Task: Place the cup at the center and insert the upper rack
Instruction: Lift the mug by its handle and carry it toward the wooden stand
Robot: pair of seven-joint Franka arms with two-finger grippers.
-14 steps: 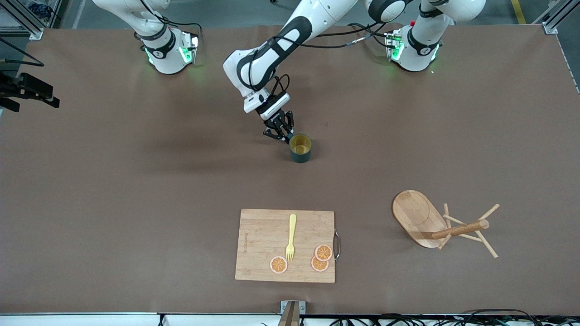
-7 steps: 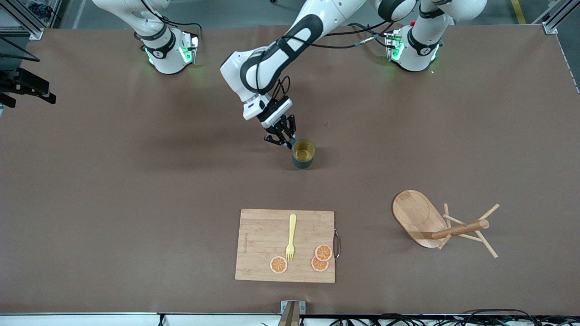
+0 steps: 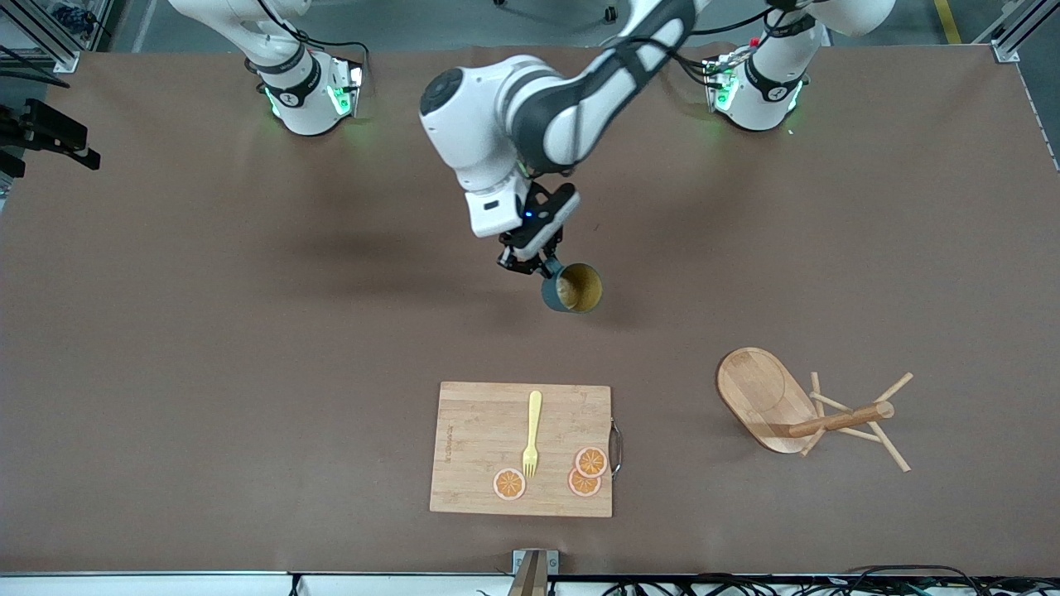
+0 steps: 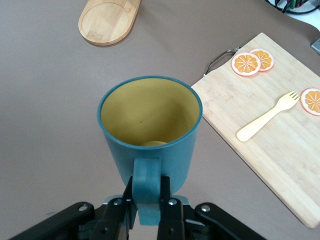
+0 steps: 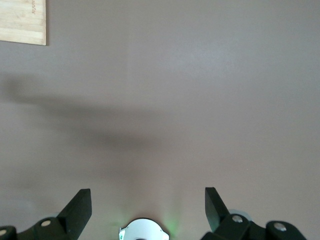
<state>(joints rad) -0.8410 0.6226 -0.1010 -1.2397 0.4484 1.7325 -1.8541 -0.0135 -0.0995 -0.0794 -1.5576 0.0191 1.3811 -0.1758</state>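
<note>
Left gripper [image 3: 538,266] clamped on handle of cup [image 3: 573,288], cup up in air, tipped, over middle of table [image 3: 207,331]. Not set down yet. Mug tree [image 3: 795,411] standing upright toward left arm's end, untouched; that step all to do. Right gripper [image 5: 147,201] wide open, empty, arm waiting.

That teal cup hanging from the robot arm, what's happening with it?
The left gripper is shut on the handle of the cup and holds it in the air over the middle of the table. The right gripper waits with its fingers open, holding nothing. The upper rack stands upright toward the left arm's end, untouched, beside a cutting board with a fork and orange slices.
</note>
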